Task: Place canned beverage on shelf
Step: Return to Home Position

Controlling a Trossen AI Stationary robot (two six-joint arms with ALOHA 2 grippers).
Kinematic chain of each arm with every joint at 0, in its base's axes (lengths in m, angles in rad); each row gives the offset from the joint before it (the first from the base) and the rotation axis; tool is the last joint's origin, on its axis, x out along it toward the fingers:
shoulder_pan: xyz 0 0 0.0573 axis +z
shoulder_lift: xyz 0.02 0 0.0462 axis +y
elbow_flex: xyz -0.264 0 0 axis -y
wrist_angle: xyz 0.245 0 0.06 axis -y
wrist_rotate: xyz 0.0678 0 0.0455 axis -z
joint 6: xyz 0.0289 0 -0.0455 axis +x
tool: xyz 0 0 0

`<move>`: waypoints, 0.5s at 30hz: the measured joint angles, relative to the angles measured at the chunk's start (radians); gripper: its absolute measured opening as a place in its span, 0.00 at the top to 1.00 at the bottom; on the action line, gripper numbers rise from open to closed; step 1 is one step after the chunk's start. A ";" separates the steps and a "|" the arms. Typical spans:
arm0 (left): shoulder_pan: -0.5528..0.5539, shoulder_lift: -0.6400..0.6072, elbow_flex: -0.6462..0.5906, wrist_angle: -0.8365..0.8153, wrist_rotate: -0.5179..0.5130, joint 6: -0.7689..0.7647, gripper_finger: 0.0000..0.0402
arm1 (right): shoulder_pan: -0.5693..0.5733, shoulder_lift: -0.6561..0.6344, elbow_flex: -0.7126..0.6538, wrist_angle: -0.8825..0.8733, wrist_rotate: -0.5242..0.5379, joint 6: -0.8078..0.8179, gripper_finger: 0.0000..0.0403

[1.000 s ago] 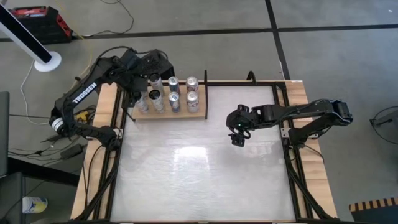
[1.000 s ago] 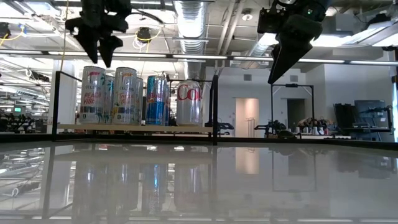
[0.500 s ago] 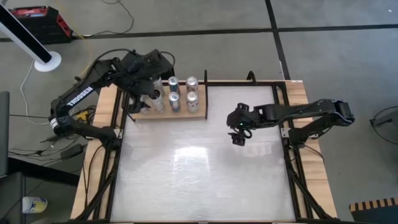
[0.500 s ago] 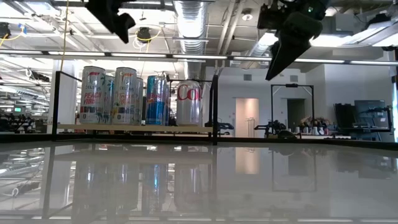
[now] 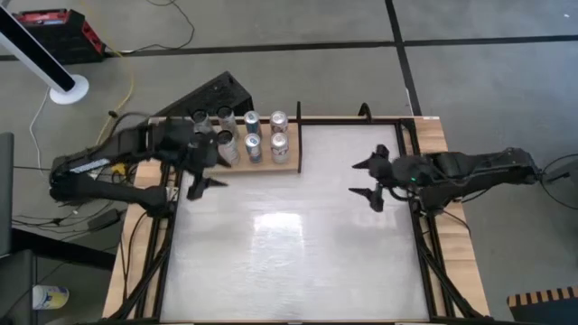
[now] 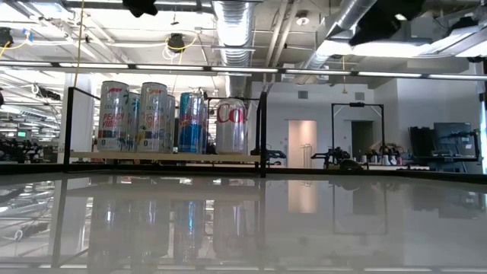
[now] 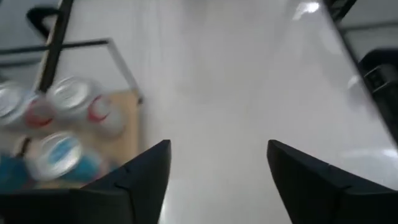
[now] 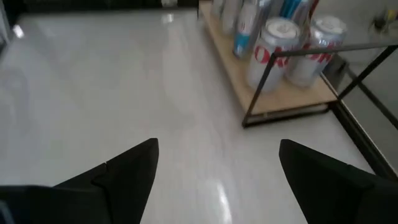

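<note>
1. Cans: stood upright in rows on the shelf, in a corner of the table on the left arm's side.
2. Left gripper: held just beside the shelf, jaws spread wide, empty.
3. Right gripper: held well apart from the shelf, jaws wide, empty.
4. Homing: the shelf's rails are best cleared high, so no can is knocked.

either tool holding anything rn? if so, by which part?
Nothing is held. The left tool and the right tool are both open and empty over the table. The cans stand on the shelf.
</note>
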State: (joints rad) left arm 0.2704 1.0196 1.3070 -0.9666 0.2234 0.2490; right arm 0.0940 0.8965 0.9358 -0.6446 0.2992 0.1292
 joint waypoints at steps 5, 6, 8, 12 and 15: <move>-0.141 -0.194 -0.311 0.358 -0.012 -0.137 0.48 | 0.090 -0.209 -0.276 0.263 0.122 0.074 0.11; -0.162 -0.230 -0.379 0.442 -0.014 -0.150 0.50 | 0.101 -0.245 -0.332 0.332 0.159 0.090 0.11; -0.194 -0.288 -0.513 0.622 -0.017 -0.173 0.54 | 0.109 -0.312 -0.433 0.450 0.211 0.108 0.11; -0.227 -0.371 -0.759 0.978 -0.057 -0.250 0.60 | 0.106 -0.402 -0.558 0.597 0.222 0.109 0.11; -0.238 -0.416 -0.898 1.164 -0.060 -0.296 0.64 | 0.106 -0.444 -0.604 0.650 0.219 0.107 0.12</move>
State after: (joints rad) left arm 0.0326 0.6035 0.4088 0.1970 0.1638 -0.0469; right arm 0.2004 0.4526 0.3320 0.0051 0.5179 0.2362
